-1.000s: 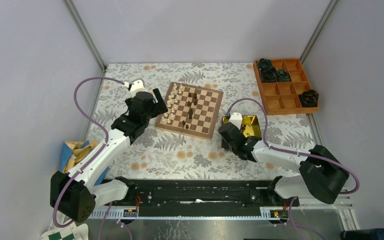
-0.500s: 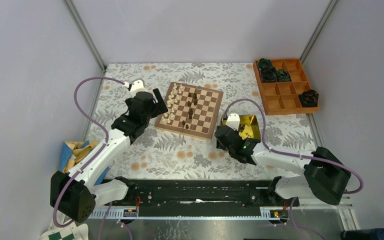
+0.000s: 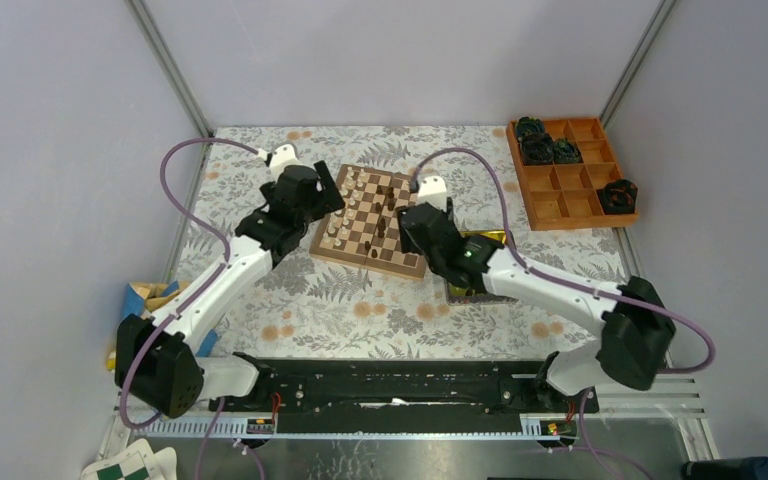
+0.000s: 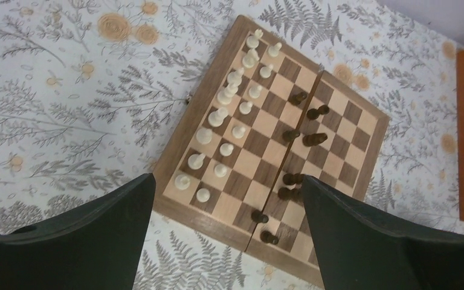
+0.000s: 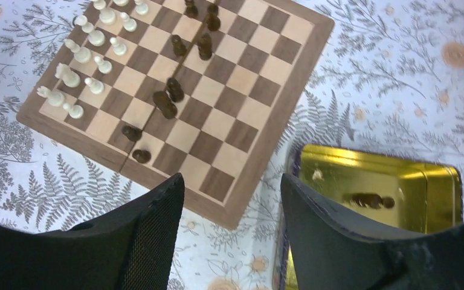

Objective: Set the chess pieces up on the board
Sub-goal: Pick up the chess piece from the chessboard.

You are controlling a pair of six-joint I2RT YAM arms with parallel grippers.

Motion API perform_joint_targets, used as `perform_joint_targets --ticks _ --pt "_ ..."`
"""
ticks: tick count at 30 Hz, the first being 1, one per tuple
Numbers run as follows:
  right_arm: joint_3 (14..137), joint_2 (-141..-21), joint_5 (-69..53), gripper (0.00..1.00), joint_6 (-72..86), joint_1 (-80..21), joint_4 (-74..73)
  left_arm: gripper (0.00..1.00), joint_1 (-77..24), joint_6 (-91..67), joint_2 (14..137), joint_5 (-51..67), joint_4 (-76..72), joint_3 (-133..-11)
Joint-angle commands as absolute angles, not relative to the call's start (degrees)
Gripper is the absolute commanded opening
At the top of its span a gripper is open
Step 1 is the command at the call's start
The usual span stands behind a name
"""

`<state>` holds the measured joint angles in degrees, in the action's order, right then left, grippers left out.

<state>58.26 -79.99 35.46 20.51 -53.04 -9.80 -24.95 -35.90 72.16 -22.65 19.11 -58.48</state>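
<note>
The board (image 3: pixel 422 192) lies mid-table on the fern-print cloth. Cream chess pieces (image 3: pixel 350 205) stand in two rows along its left side, and several dark chess pieces (image 3: pixel 385 215) are scattered near its centre line. My left gripper (image 3: pixel 325 193) hovers open above the board's left edge. In its wrist view, the left gripper (image 4: pixel 228 199) has the cream pieces (image 4: pixel 229 115) and dark pieces (image 4: pixel 305 139) below it. My right gripper (image 5: pixel 232 199) is open and empty above the board's (image 5: pixel 260 90) near-right corner. One dark piece (image 5: pixel 371 200) lies in the yellow tin (image 5: pixel 399 175).
The yellow tin (image 3: pixel 468 290) sits right of the board, partly under my right arm. An orange compartment tray (image 3: pixel 570 185) at the back right holds black gear-like lumps (image 3: pixel 538 140). A blue box of wooden blocks (image 3: pixel 150 305) is at the left.
My right arm swung from over the yellow tin up and left to the board's right side, and its jaws opened. My left gripper shifted slightly right, over the board's edge.
</note>
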Motion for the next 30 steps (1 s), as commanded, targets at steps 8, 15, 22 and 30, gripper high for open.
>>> perform_joint_targets --ticks 8,15,22,30 --pt "78.2 -102.2 21.2 0.67 12.3 -42.0 -6.6 0.98 -23.5 -39.6 79.8 -23.9 10.4 -62.9" --pt "83.7 -110.0 15.5 0.76 11.3 -39.2 -4.4 0.97 -23.0 -39.9 81.8 -23.5 7.2 -62.7" --pt "87.0 -114.4 12.5 0.76 10.6 -38.2 -4.1 0.97 -22.9 -40.2 83.6 -23.0 5.2 -62.4" --pt "91.9 -118.2 11.1 0.73 10.3 -37.8 -5.1 0.97 -22.7 -39.8 84.7 -22.9 4.3 -62.4"
